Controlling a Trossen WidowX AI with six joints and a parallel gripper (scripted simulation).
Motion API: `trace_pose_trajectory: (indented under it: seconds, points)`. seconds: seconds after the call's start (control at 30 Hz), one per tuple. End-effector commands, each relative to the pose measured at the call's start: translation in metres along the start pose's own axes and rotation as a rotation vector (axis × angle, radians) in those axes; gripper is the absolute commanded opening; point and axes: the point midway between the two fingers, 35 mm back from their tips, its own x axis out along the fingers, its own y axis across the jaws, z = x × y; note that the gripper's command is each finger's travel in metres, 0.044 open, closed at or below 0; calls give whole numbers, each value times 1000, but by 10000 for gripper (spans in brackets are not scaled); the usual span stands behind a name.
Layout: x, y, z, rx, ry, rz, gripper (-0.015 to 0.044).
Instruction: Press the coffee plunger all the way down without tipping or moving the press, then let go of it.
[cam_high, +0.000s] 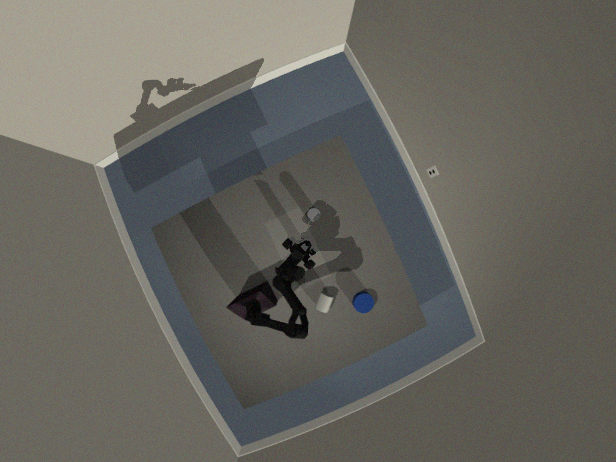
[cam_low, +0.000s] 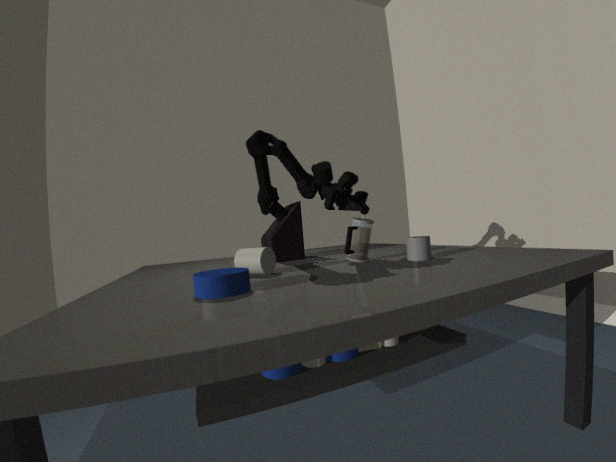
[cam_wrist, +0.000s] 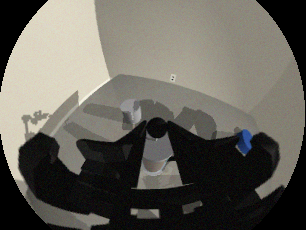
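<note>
A broad grey table (cam_low: 410, 300) carries every object, with the black six-joint arm (cam_low: 280, 165) rising from a dark wedge-shaped base (cam_low: 287, 232) at the far side and reaching right so that its gripper (cam_low: 359, 206) hangs directly over the work. Beneath it stands the glass coffee press with a black handle (cam_low: 360, 240), upright and far of centre, placed within easy vertical reach. The claw is clamped on the small dark round plunger knob (cam_wrist: 157, 127), a grip from above that suits a straight downward push without side load. The knob sits close above the lid, so the stroke appears nearly complete. A blue squat cylinder (cam_low: 221, 283), a white cylinder lying on its side (cam_low: 255, 259) and a grey mug (cam_low: 418, 248) stand well apart from the press.
</note>
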Motion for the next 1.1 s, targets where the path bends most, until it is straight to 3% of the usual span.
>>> trace_pose_trajectory:
  seconds: [0.0, 1.07]
  points:
    - [3, 0, -5, -5, 19, 0, 116]
    - [7, 0, 3, -1, 4, -2, 116]
